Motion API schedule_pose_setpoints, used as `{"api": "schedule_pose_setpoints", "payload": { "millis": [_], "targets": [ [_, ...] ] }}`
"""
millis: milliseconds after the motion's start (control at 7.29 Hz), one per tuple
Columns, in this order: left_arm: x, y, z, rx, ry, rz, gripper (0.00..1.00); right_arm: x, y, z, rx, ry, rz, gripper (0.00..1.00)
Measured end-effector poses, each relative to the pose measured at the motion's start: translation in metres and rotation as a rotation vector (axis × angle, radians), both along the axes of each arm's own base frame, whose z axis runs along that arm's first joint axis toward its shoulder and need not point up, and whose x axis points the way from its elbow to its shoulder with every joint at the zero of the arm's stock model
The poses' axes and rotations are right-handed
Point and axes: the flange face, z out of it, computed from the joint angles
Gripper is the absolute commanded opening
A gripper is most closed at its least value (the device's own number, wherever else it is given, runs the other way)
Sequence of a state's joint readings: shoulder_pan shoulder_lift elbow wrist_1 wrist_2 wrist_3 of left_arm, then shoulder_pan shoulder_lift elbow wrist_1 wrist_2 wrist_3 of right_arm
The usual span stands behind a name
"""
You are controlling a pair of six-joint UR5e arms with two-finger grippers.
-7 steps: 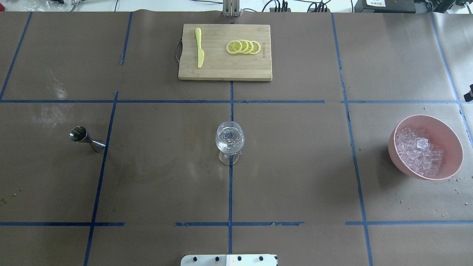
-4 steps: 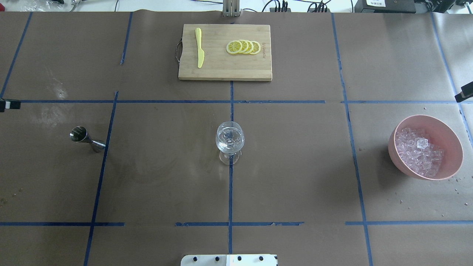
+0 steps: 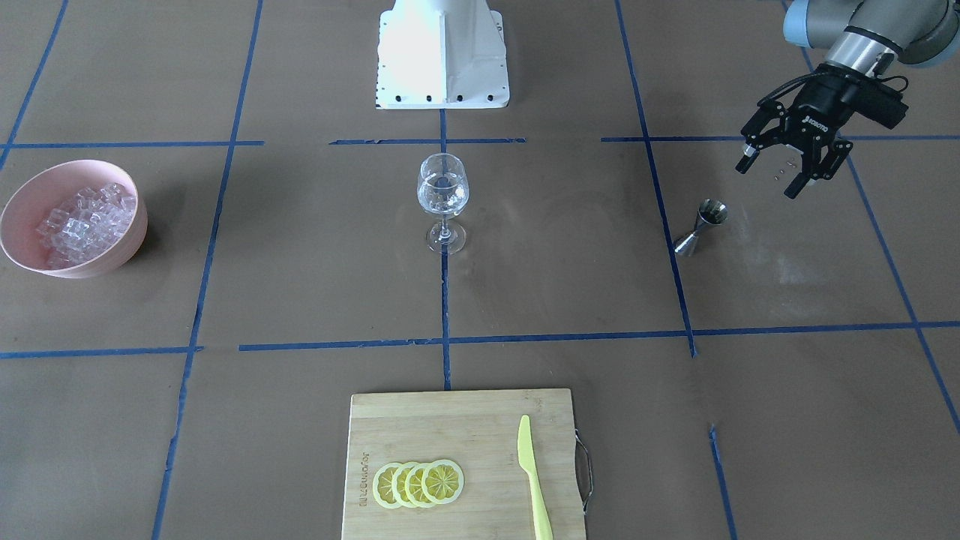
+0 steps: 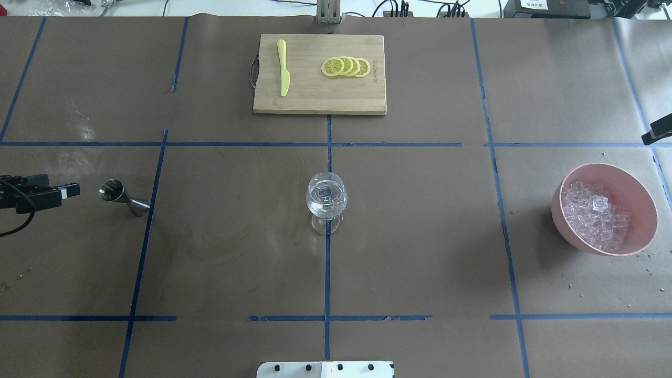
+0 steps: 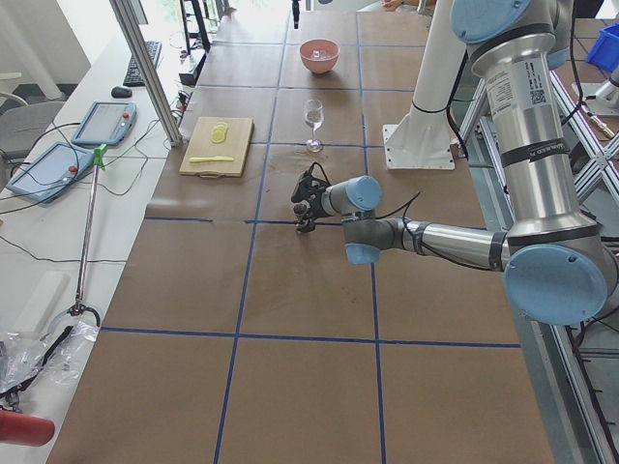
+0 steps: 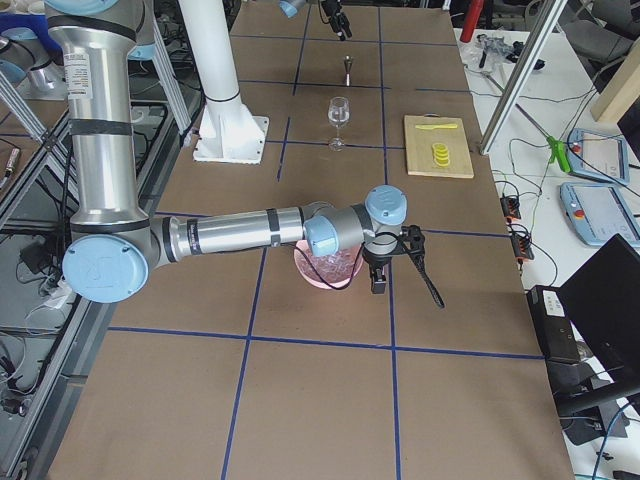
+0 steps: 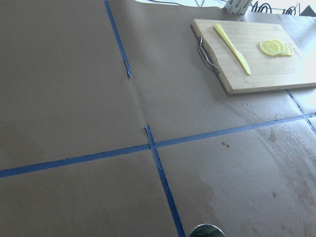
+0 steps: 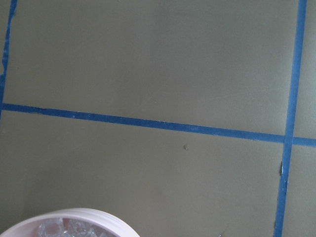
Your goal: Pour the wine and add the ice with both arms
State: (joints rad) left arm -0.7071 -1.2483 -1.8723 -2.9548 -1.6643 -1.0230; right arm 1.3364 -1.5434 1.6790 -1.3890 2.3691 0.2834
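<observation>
A wine glass (image 4: pixel 326 197) with clear liquid stands at the table's middle; it also shows in the front view (image 3: pixel 442 187). A steel jigger (image 3: pixel 701 223) stands on the robot's left. My left gripper (image 3: pixel 769 180) hangs open and empty just above and beside the jigger. The jigger's rim (image 7: pixel 206 231) shows at the bottom of the left wrist view. A pink bowl (image 4: pixel 643 231) holds the ice (image 4: pixel 596 215) on the right. My right gripper (image 6: pixel 382 278) hovers just beyond the bowl; I cannot tell whether it is open or shut. Only a black tip (image 4: pixel 657 131) of it shows overhead.
A wooden cutting board (image 4: pixel 315 100) at the far middle carries a yellow knife (image 4: pixel 283 68) and lemon slices (image 4: pixel 346 66). The white pedestal base (image 3: pixel 442 52) sits at the robot's edge. Blue tape lines cross the brown table cover.
My left arm has come in from the left edge and now sits close beside the jigger. The black tip at the right edge has come a little further in.
</observation>
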Motion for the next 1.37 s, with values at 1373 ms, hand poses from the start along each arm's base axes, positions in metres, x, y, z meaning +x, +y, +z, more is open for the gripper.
{"api": "schedule_pose_setpoints", "payload": {
  "millis": [1373],
  "targets": [
    [0.117,0.103,0.028,0.145,0.016,-0.479,0.99,0.0,0.0,-0.001,0.004,0.0,-0.002,1.0]
  ]
}}
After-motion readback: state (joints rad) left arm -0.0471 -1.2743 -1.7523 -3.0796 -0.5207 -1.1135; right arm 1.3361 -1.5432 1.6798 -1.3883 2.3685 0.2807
